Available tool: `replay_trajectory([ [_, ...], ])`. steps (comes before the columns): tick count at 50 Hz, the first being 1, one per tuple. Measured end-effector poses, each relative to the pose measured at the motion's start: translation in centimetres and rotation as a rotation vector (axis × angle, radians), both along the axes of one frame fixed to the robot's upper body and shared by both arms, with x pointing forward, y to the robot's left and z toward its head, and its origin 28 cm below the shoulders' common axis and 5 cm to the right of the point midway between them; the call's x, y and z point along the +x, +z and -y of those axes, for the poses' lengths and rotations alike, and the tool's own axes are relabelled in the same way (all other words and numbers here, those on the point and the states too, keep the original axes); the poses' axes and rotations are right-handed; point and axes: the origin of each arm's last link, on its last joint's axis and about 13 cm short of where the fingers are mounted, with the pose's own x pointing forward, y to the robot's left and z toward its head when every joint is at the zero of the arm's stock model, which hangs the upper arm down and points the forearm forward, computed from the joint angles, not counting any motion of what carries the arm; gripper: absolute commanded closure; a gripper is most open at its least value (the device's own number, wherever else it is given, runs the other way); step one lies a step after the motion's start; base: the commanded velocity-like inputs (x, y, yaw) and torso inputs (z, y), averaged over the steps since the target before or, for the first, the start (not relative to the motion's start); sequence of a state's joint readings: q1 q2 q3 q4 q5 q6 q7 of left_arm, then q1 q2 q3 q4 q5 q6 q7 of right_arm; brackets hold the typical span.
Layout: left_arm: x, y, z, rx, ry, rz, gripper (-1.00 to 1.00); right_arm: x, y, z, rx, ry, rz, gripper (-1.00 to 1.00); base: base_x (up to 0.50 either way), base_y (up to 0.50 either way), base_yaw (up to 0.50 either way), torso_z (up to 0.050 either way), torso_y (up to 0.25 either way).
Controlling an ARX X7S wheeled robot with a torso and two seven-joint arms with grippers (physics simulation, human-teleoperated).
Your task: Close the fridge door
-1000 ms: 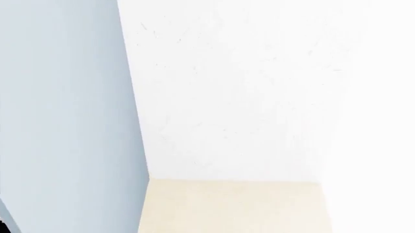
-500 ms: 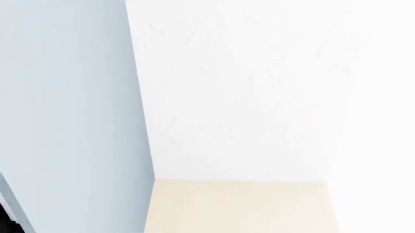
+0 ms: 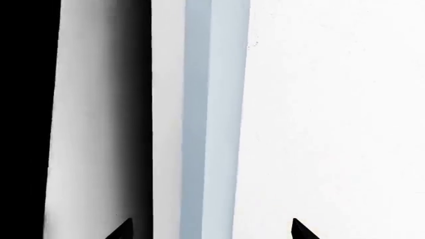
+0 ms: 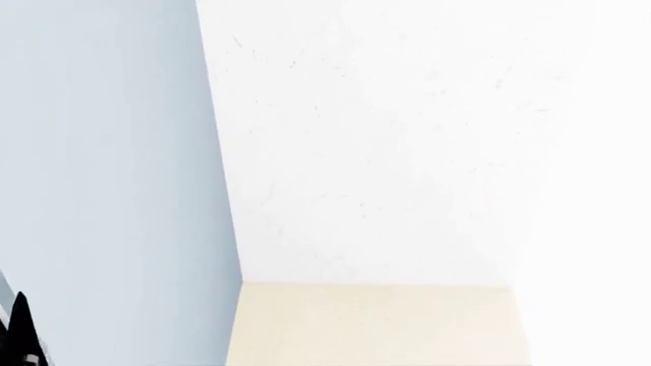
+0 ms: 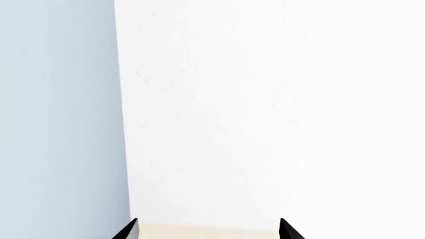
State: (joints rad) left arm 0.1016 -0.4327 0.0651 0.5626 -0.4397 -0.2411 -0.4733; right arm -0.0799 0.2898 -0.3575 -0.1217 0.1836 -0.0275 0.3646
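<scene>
- Fridge door (image 3: pixel 99 124): seen only in the left wrist view, as a tall flat panel whose smooth face shades from pale grey to near black, with a thin pale edge strip (image 3: pixel 167 119) running its full height; a solid black area borders the panel on its far side.
- Light-blue panel (image 3: pixel 216 119): a matte, straight-sided strip standing just beside the door's pale edge; whether the two touch cannot be told.
- White wall (image 3: pixel 332 119): a flat, faintly scuffed surface beyond the blue strip.
- Left gripper (image 3: pixel 211 230): only two dark, wedge-shaped fingertips (image 3: pixel 121 230) show at the frame edge, set wide apart with nothing between them; they straddle the door's edge and the blue strip.
- Right gripper (image 5: pixel 209 230): two dark pointed tips (image 5: pixel 287 230) likewise spread apart and holding nothing, facing a white wall (image 5: pixel 265 109) beside a light-blue surface (image 5: pixel 59 119).
- Head view: a broad light-blue cabinet side (image 4: pixel 102 175) meets a white wall (image 4: pixel 376 145) in a straight vertical corner; a plain cream floor (image 4: pixel 376 324) lies at the foot of the wall, and a second white plane (image 4: pixel 590 229) closes the recess on the other side.
- Dark object (image 4: pixel 18 335): a narrow black shape at the lower corner of the head view, too cropped to identify.
</scene>
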Motion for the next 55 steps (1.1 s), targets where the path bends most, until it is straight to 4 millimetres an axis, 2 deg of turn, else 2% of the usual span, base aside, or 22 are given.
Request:
replay_trajectory([
  [12,-0.2,3.3,-1.7,0.035,0.094,0.095,-1.00,0.1,-0.1,0.1,0.003,-0.002,-0.001,-1.00,0.00,0.00,0.00,0.000,0.002],
  [22,0.0,5.1,-3.2,0.083,0.167,0.159,-1.00,0.1,-0.1,0.1,0.005,-0.004,0.000,-1.00,0.00,0.00,0.00,0.000,0.000],
  [46,2.2,5.8,-5.8,0.175,0.210,0.133,-1.00,0.2,-0.1,0.2,0.008,-0.011,0.001,-1.00,0.00,0.00,0.00,0.001,0.000],
  [55,3.2,7.0,-7.2,0.176,0.247,0.134,-1.00,0.2,-0.2,0.2,0.009,-0.011,0.002,-1.00,0.00,0.00,0.00,0.002,0.001],
])
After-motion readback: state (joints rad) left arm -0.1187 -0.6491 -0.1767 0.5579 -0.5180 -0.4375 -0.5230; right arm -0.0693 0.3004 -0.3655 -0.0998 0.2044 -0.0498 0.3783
